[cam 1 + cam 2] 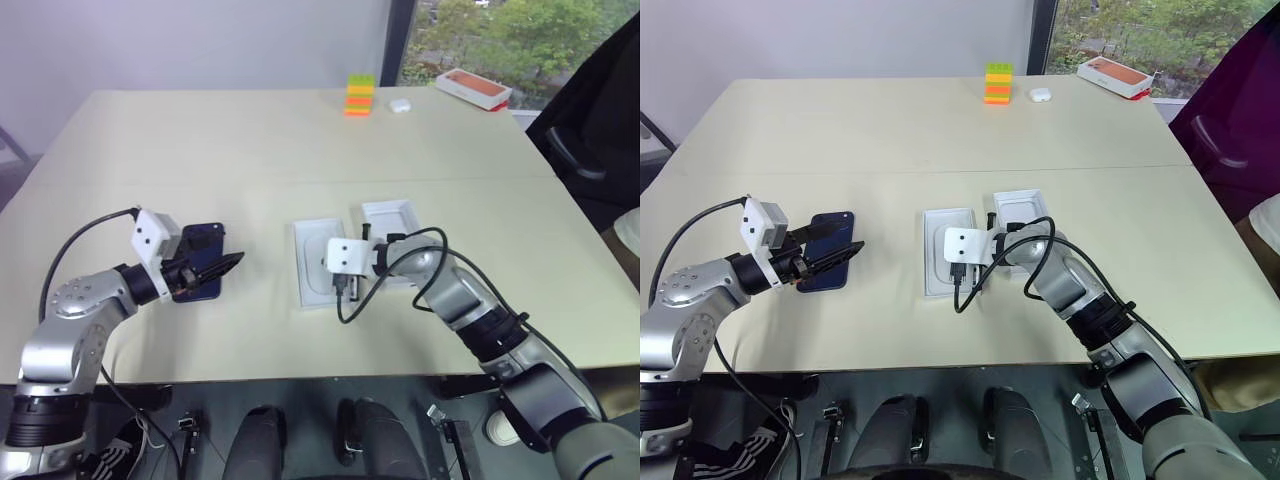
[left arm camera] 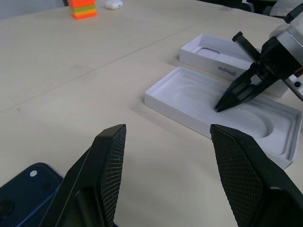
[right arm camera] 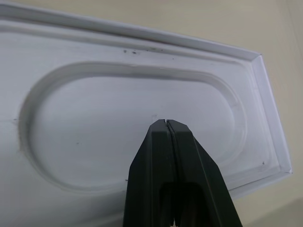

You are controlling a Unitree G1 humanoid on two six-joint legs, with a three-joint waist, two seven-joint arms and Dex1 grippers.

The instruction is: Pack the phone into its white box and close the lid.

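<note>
On the beige table [image 1: 300,140], the white insert with an oval recess [image 2: 189,97] lies under the right gripper [image 3: 166,124], whose fingers are pressed together, tips pointing down into the recess. The lid [image 2: 208,52], open side up, sits just beyond that gripper. The phone [image 1: 200,262] lies directly beneath the left gripper [image 2: 165,137], whose fingers stand spread apart and empty.

One phone [image 1: 203,258], one white insert [image 1: 318,262], one lid [image 1: 392,222]. At 12 o'clock: one block stack [image 1: 360,96], one orange-topped box [image 1: 473,89], one earbud case [image 1: 400,104].
</note>
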